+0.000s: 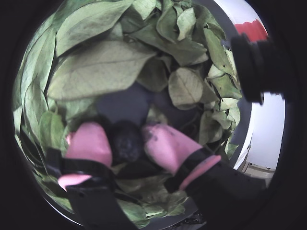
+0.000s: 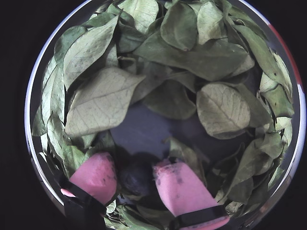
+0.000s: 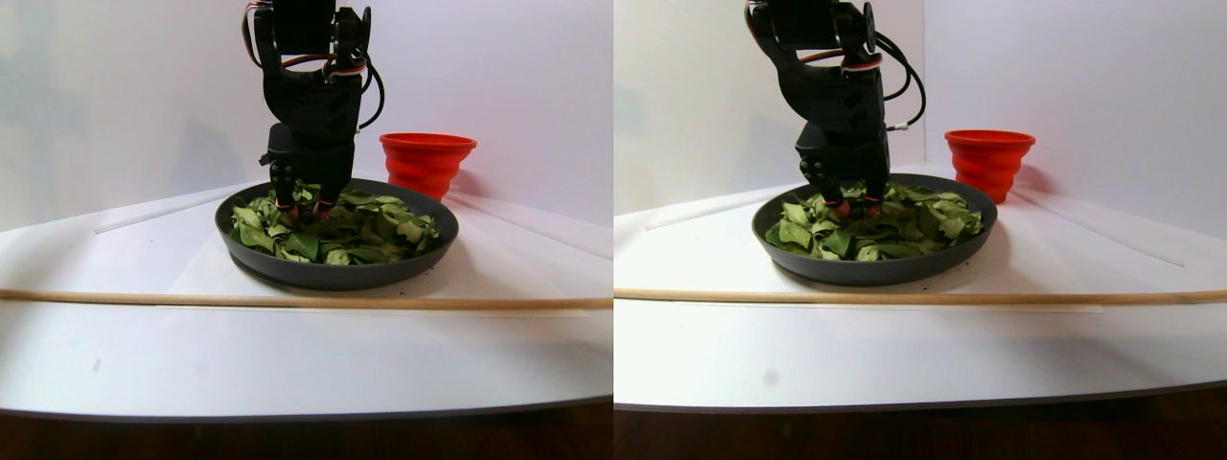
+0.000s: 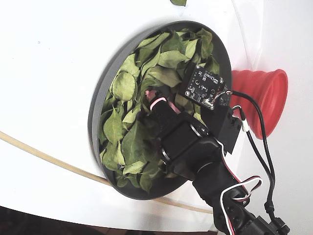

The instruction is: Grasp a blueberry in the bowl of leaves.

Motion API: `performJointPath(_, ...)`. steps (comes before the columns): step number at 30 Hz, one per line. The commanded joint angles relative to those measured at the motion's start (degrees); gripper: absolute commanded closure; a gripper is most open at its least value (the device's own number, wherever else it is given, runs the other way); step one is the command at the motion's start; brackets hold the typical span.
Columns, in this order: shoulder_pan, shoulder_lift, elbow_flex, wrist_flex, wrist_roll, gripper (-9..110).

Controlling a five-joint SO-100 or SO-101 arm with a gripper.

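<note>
The blueberry (image 1: pixel 127 140), small, dark and round, lies on a bare patch of the dark grey bowl (image 3: pixel 335 278) with green leaves (image 1: pixel 96 67) all round it. My gripper (image 1: pixel 120 129) is down in the bowl with its pink fingertips (image 1: pixel 88 143) open on both sides of the berry. In the other wrist view the blueberry (image 2: pixel 136 178) sits in shadow between the same pads of the gripper (image 2: pixel 133 163). In the stereo pair view the gripper (image 3: pixel 299 209) reaches into the leaves at the bowl's left part. In the fixed view the arm hides the berry.
A red ribbed cup (image 3: pixel 427 158) stands just behind the bowl, to the right in the stereo pair view. A thin wooden stick (image 3: pixel 288 300) lies across the white table in front of the bowl. A lone leaf (image 4: pixel 178 2) lies outside the bowl.
</note>
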Motion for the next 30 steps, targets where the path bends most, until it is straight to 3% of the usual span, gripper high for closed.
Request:
performJointPath(1, 0.62, 0.35, -1.85, -0.53, -0.26, 88)
performJointPath(30, 0.70, 7.47, -0.35, 2.90, -0.88, 90)
